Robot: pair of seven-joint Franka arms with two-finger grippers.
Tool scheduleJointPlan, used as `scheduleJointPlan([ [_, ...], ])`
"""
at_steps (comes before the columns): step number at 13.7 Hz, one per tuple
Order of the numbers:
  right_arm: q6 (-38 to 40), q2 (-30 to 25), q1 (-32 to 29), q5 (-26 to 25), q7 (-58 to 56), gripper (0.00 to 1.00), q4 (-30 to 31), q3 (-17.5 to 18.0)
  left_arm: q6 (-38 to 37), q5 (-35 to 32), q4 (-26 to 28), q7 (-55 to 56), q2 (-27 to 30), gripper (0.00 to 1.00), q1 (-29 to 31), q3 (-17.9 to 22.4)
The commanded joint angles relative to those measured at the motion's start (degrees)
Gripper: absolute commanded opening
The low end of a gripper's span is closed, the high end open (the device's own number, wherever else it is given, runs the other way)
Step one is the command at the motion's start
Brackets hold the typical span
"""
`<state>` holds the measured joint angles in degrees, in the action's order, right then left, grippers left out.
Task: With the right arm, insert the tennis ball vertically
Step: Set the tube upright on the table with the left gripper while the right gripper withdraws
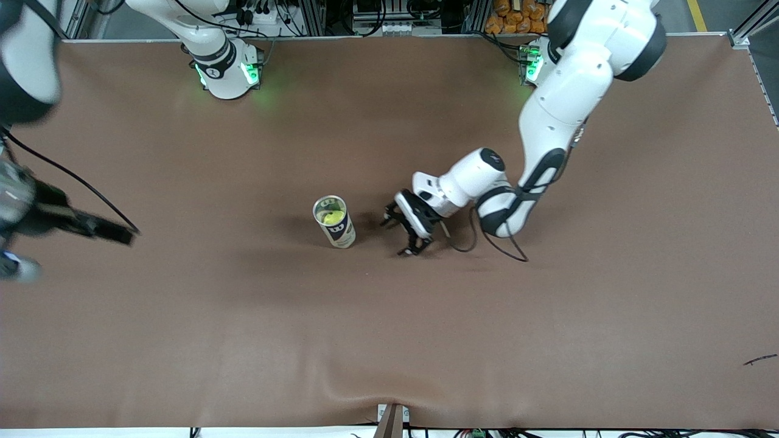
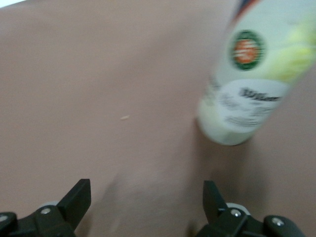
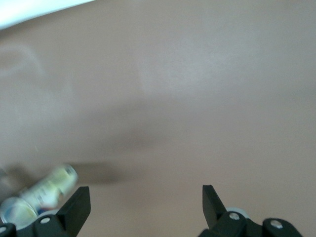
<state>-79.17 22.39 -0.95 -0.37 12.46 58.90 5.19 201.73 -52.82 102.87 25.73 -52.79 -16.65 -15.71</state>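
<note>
Tennis ball sits inside clear tube, tube upright mid-table. Left gripper low over table just beside tube, at its 3 o'clock, fingers spread, holding nothing. Right gripper raised at tube's 9 o'clock, over right arm's end of table, well apart, fingers spread, empty.

The front view looks steeply down from high across the bench, facing both arm bases along its top edge, and takes in the whole surface. The left wrist view looks past the left claw, close above the bench, with the ball can near. The right wrist view looks past the right claw from higher, catching the same can farther off. All three views share the can.
</note>
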Motion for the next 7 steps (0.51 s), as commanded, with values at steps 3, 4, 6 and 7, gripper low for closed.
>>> scheduleJointPlan([
  [3,4.9,-14.3,0.9,-0.1,-9.8,1.0,10.7,-5.2,-4.6,-1.2,-1.5,5.6,2.1,1.0,6.1,-1.9],
  [4,1.3,-20.0,1.1,-0.2,-9.9,1.0,18.4,-5.2,-6.4,-0.7,-2.8,6.6,2.1,1.0,6.6,-1.9],
  [6,-5.4,-30.0,1.7,-0.2,-9.9,1.0,33.4,-4.7,-9.9,0.2,-5.1,9.1,2.1,1.0,8.6,-2.0],
  [7,-6.9,-31.8,2.2,-0.2,-10.0,1.0,36.8,-4.7,-11.6,0.8,-7.1,9.2,1.9,1.0,9.6,-2.0],
])
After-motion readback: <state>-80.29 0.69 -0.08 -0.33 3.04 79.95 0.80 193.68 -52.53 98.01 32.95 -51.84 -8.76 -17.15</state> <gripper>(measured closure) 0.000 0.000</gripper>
